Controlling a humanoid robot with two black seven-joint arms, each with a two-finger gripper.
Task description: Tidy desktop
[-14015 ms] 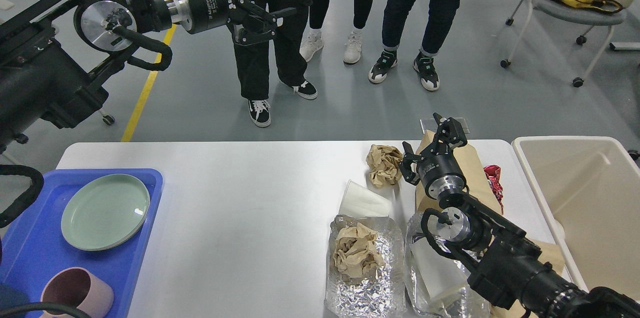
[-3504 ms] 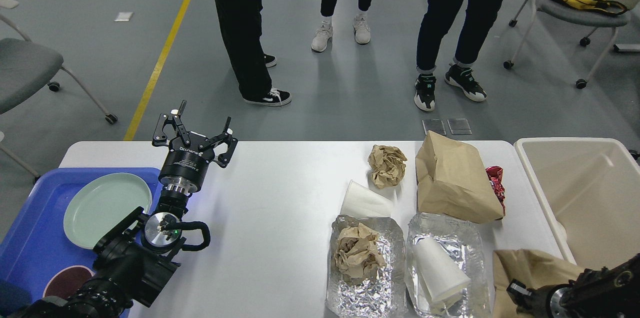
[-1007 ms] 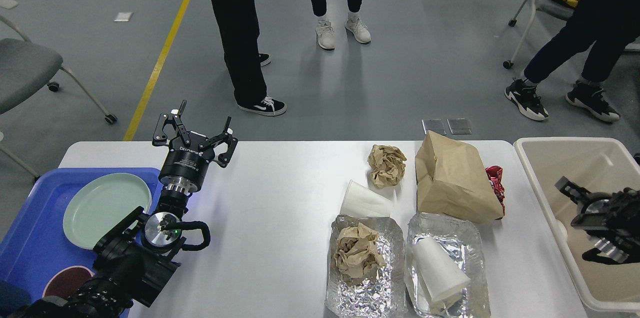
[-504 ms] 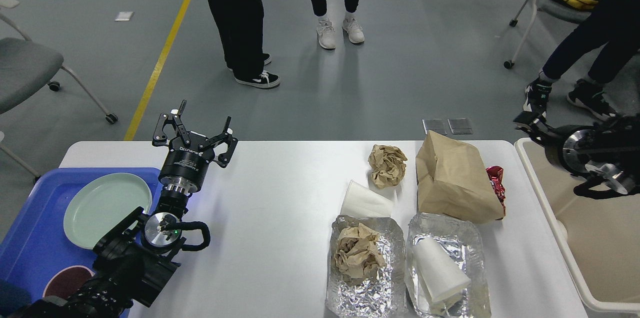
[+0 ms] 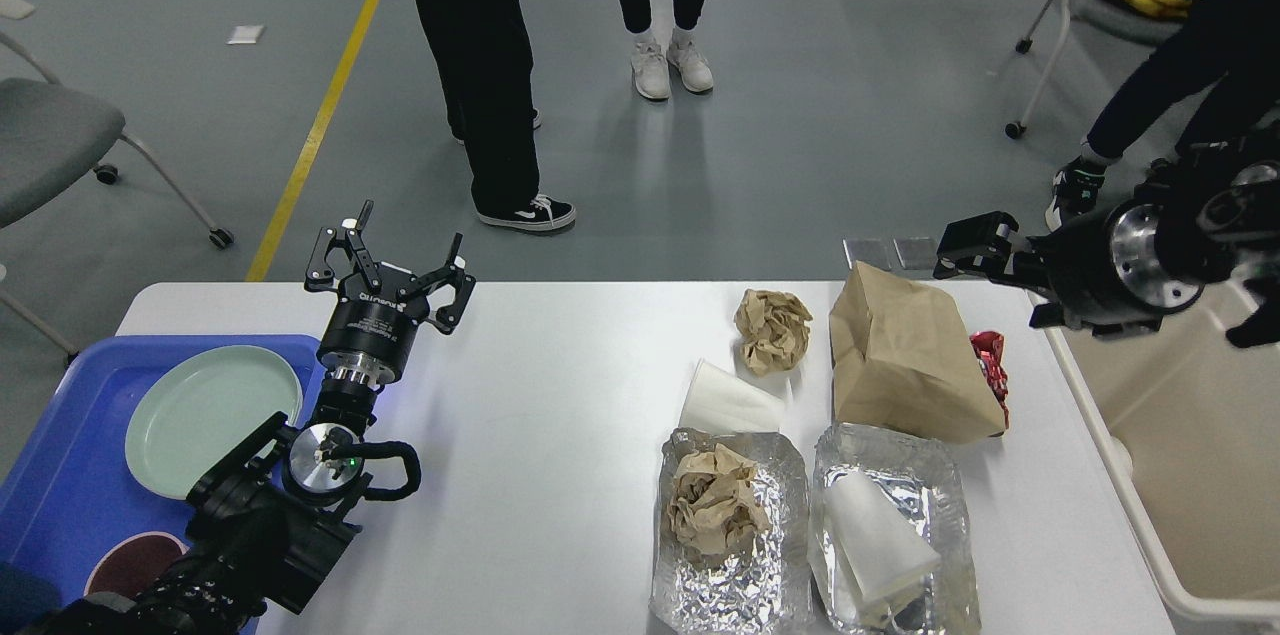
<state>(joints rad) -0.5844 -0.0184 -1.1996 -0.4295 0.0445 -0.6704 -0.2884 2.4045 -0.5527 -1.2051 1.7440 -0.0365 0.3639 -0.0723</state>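
The white desktop (image 5: 520, 385) carries litter on its right half: a crumpled brown paper ball (image 5: 772, 330), a white paper cup (image 5: 728, 402) on its side, a brown paper bag (image 5: 905, 355), a red wrapper (image 5: 990, 360), a foil tray with crumpled paper (image 5: 722, 525) and a foil tray with a white cup (image 5: 890, 540). My left gripper (image 5: 395, 250) is open and empty above the desk's far left, beside the blue tray. My right gripper (image 5: 968, 253) hovers just past the bag's far right corner, pointing left. Its fingers cannot be told apart.
A blue tray (image 5: 60, 475) at the left holds a green plate (image 5: 212, 418) and a pink cup (image 5: 130, 565). A beige bin (image 5: 1180, 435) stands off the desk's right end. People stand on the floor beyond the desk, with chairs at both sides.
My right arm has risen out of the beige bin and swung up and left, ending near the paper bag's far corner. The left arm has not moved. The people have shifted.
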